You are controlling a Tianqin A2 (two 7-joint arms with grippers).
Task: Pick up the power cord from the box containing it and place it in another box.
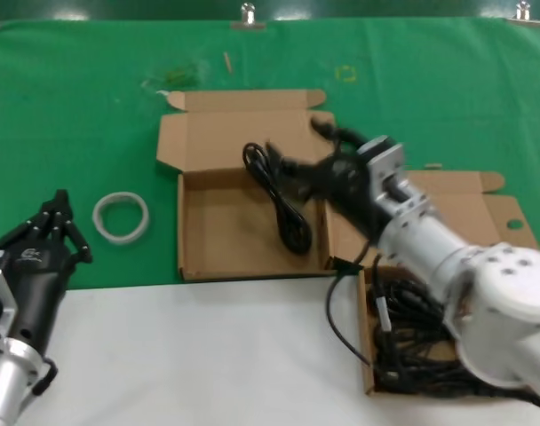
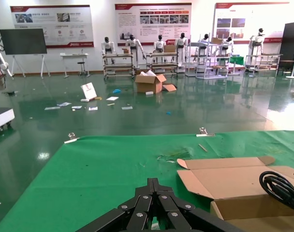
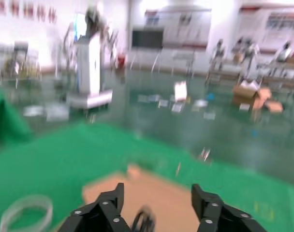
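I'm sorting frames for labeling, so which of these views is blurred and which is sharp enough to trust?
Right wrist view: heavily motion-blurred; the right tool and hall behind are smeared. Head view: mild blur on the power cord and right arm, boxes readable. Left wrist view: sharp; the left tool and posters crisp, with ceiling-light glare on the glossy floor.

Glossy green floor reflected the lights, paper scraps scattered on it. Posters lined the white back wall; metal racks and humanoid robots stood along it.
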